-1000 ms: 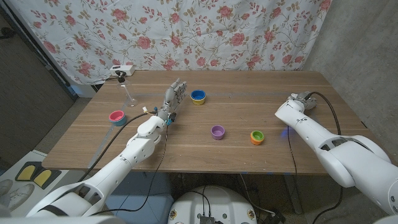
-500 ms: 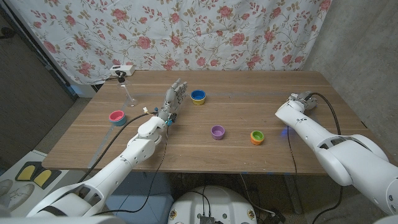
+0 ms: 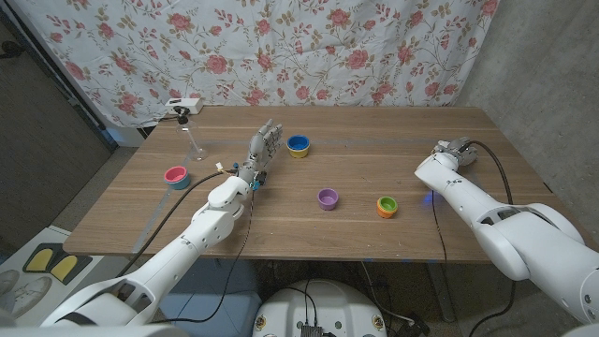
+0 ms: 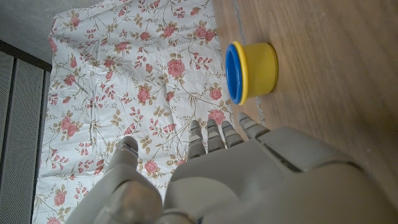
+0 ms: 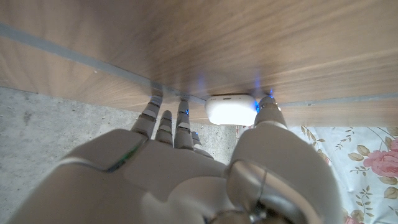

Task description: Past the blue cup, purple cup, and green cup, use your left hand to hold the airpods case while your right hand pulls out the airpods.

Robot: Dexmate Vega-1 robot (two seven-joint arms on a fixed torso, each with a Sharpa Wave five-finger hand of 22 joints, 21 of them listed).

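On the far left a pink cup [image 3: 176, 175] sits near the table [image 3: 281, 220] edge, with a small stand [image 3: 194, 140] behind it; neither matters to me. My left hand [image 3: 262, 148] stands on its edge with fingers straight and apart, holding nothing, just left of the blue cup [image 3: 299, 145], which the left wrist view shows as blue inside and yellow outside. The purple cup [image 3: 327, 198] and green cup [image 3: 387, 206] sit mid-table, nearer me. The case [image 5: 231, 110] is the trouble: it lies closed at the far right, by the table edge in the right wrist view, and my right hand [image 3: 455, 150] is already there, fingers reaching past it and thumb just beside it, gripping nothing as far as I can tell; in the head view the case is hidden behind that hand. So the step in hand, as I judge it, is getting the case to where the left hand can take it. I would close the right fingers and thumb gently round its white shell, careful not to nudge it off the edge, then carry it leftward past the cups while the left arm swings right, palm turned to receive it.
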